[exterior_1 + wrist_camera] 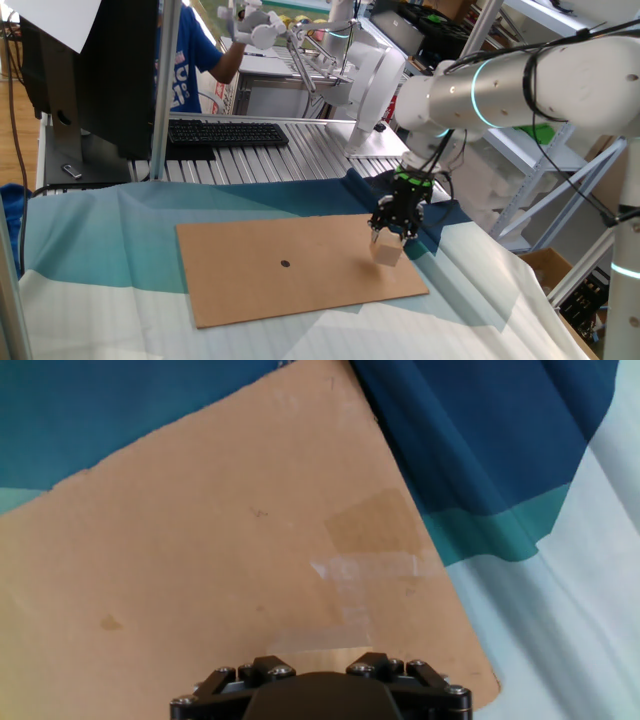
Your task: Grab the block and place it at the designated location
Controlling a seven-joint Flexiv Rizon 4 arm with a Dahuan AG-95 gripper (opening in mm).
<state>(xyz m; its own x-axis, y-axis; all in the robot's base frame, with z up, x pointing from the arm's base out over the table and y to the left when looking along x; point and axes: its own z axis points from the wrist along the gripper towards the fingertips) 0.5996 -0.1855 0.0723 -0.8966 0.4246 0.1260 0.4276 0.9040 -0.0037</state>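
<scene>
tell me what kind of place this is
Most likely a robotics lab or workshop. A robot arm works over a cloth-covered table, with a keyboard on a metal bench behind, shelving at the right, and a second robot hand in the background.

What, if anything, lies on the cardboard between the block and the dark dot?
Nothing visible does. The block sits near the right edge of the cardboard, right under the hand. The dot is to its left in the fixed view, with only bare cardboard between them.
</scene>
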